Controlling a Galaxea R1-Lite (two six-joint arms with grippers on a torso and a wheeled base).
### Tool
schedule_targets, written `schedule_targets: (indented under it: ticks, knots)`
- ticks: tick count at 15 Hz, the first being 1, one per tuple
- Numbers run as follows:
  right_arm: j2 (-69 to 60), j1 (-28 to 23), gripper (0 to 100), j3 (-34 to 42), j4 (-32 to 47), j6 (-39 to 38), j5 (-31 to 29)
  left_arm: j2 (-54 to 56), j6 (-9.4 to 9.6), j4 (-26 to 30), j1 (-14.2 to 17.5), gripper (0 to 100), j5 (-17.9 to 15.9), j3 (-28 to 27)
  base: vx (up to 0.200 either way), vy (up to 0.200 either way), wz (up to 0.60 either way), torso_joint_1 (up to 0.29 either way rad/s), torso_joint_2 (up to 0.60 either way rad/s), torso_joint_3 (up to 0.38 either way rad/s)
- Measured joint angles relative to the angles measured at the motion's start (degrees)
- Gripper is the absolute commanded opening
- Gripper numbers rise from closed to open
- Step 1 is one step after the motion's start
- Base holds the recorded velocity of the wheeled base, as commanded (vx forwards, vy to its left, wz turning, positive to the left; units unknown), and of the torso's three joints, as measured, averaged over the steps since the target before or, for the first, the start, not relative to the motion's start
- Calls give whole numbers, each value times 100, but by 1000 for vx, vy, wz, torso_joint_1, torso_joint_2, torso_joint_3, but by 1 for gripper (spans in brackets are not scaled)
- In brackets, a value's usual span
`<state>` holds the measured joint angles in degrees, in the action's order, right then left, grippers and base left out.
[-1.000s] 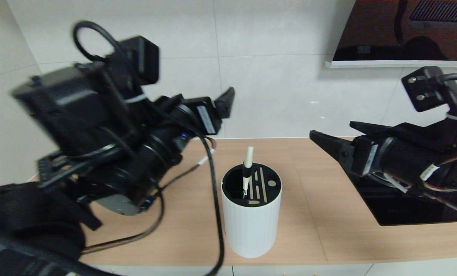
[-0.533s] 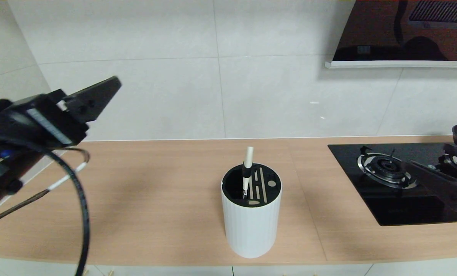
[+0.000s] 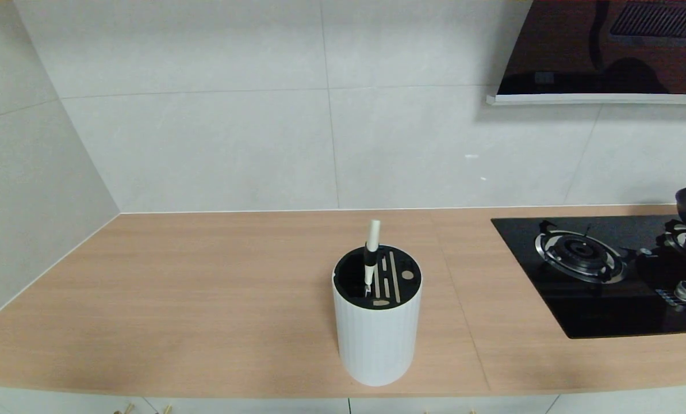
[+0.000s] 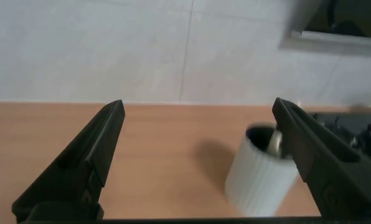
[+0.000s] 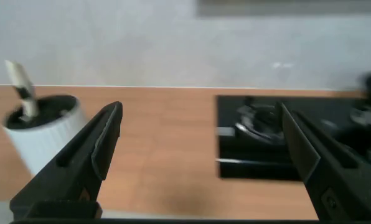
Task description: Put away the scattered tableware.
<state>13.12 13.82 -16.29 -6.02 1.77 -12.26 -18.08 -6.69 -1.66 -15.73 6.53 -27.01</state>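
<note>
Both grippers were unloaded. The left gripper point(image 4: 198, 106) had its fingers point(image 4: 86, 162) spread wide with nothing between them. The right gripper point(image 5: 200, 108) was likewise spread and empty.

The slotted utensil holder point(image 3: 377, 328) stood upright on the countertop point(image 3: 204, 287), near its front edge. One white-handled utensil point(image 3: 372, 241) stood in the open compartment, its handle projecting above the rim; its type could not be determined. The holder lay ahead of the left fingertips, in line with one finger rather than with the gap. It lay outside the span of the right fingers, beyond one of them. The gas hob point(image 5: 266, 143) lay ahead of the gap between the right fingers.

The step in hand was judged to be standing off from the holder with the stored piece left undisturbed. For a good result:

- Keep both finger pairs apart and away from the projecting handle.
- Route neither finger across the holder; being tall and narrow, it would probably tip under a side knock.
- Approach any further piece with the gap, not one finger, centred on it.
</note>
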Motion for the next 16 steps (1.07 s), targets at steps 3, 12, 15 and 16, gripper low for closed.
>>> schedule_targets:
  ticks: [3, 12, 15, 16]
  knots:
    - [-541, -630, 100, -20, -27, 20, 39, 891, 60, 346, 680, 100, 41, 12, 0, 0, 0, 0, 0, 0]
    - [-1291, -1373, 100, 1036, 107, -119, 527, 1794, 696, 491, 1602, 100, 325, 1577, 0, 0, 0, 0, 0, 0]
    - [-1312, -1378, 100, 1545, -18, -269, 633, 1818, 535, 5, 1603, 100, 83, 2512, 0, 0, 0, 0, 0, 0]
    - [-1312, -1378, 100, 1591, 268, -274, 663, 1819, 500, -4, 1603, 100, -132, 2609, 0, 0, 0, 0, 0, 0]
